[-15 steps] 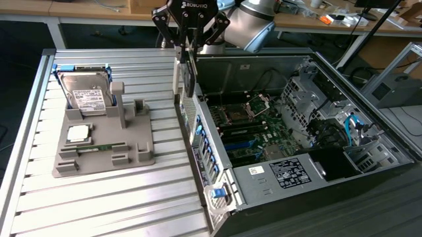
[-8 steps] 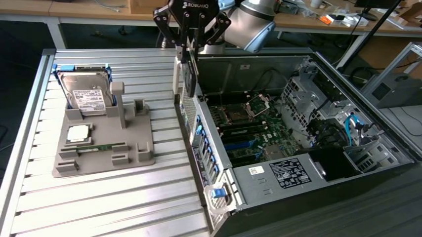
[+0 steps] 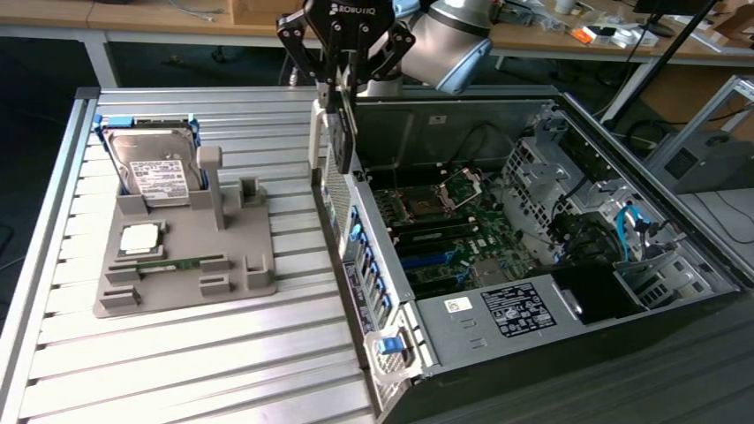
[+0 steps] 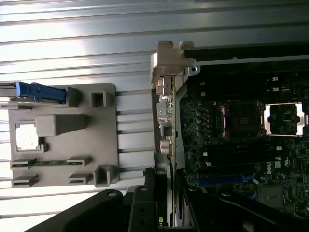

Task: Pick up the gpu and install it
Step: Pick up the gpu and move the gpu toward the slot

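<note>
- GPU card (image 3: 341, 132) hangs upright and edge-on, pinched between the fingers of the gripper (image 3: 337, 88), over the rear wall of the open computer case (image 3: 412, 132). The grey parts holder (image 3: 177, 283) with the hard drive (image 3: 154, 172) lies at the exterior view's left.
- Wrist view: the gripper (image 4: 166, 189) clamps the GPU card (image 4: 165, 96), which sits between the parts holder (image 4: 53, 145) and the motherboard (image 4: 241, 159).

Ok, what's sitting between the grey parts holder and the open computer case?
Nothing. A bare strip of the slatted metal table separates the grey parts holder from the computer case. Both the exterior view and the wrist view show it.
</note>
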### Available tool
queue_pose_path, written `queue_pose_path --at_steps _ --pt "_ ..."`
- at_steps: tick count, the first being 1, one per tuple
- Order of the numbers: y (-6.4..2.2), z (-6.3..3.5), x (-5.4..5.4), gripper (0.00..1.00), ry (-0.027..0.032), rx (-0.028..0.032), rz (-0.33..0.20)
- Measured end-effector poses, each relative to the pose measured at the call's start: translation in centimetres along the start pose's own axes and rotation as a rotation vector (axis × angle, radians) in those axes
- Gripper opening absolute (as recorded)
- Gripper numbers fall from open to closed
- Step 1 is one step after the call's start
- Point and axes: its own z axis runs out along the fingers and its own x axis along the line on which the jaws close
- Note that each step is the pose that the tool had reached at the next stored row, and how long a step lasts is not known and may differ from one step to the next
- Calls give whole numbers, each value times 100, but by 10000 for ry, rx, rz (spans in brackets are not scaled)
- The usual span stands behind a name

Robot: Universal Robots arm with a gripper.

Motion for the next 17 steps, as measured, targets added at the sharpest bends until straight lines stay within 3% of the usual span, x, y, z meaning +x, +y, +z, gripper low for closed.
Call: queue_pose_path --at_steps 17 --pt "4 1 -51 27 0 0 -1"
